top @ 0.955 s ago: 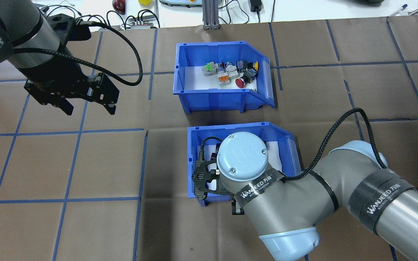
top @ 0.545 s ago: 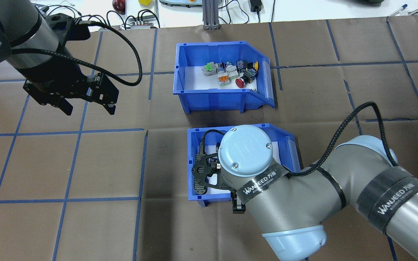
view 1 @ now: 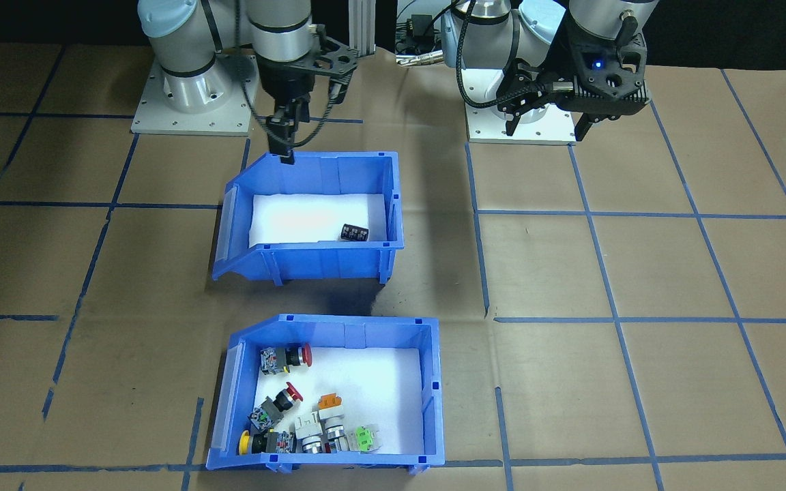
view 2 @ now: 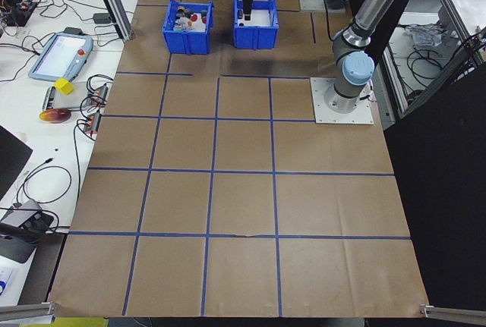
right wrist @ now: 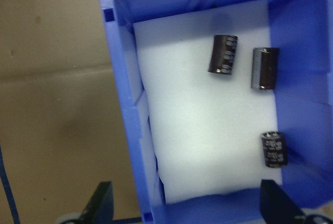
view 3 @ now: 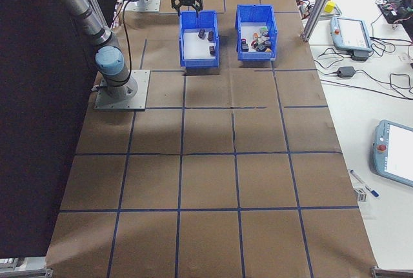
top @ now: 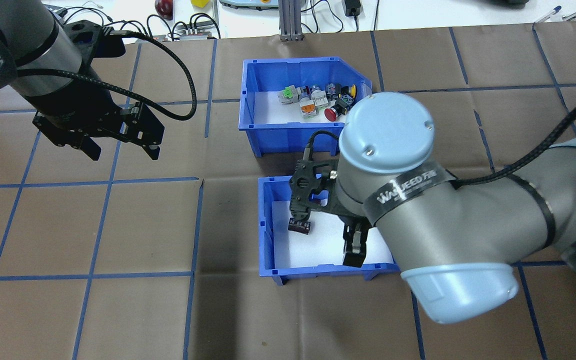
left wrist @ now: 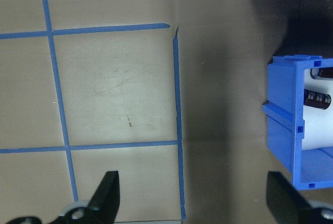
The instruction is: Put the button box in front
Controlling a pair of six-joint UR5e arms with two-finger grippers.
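The button box (top: 268, 127) is a blue bin with a white liner and several coloured push buttons. It sits on the far side of the table, and in the front-facing view the button box (view 1: 427, 409) is at the bottom. My right gripper (top: 357, 252) hangs open above the near wall of the other blue bin (top: 267, 225), holding nothing. In the right wrist view the right gripper (right wrist: 190, 208) shows both fingertips (right wrist: 101, 203) wide apart. My left gripper (top: 123, 148) hovers open and empty over bare table at the left, well away from both bins; left gripper (left wrist: 195, 203), left gripper (view 1: 546, 127).
The nearer bin (view 1: 393, 204) holds three dark cylinders (right wrist: 222, 54) on white foam. It stands between the robot and the button box, with a narrow gap between them. Cables and a pendant (view 2: 59, 55) lie beyond the table's far edge. The arm bases (view 1: 192, 102) stand behind.
My right arm has risen and swung forward over the cylinder bin, away from its near-left corner. Neither bin has shifted. The left gripper has barely moved.
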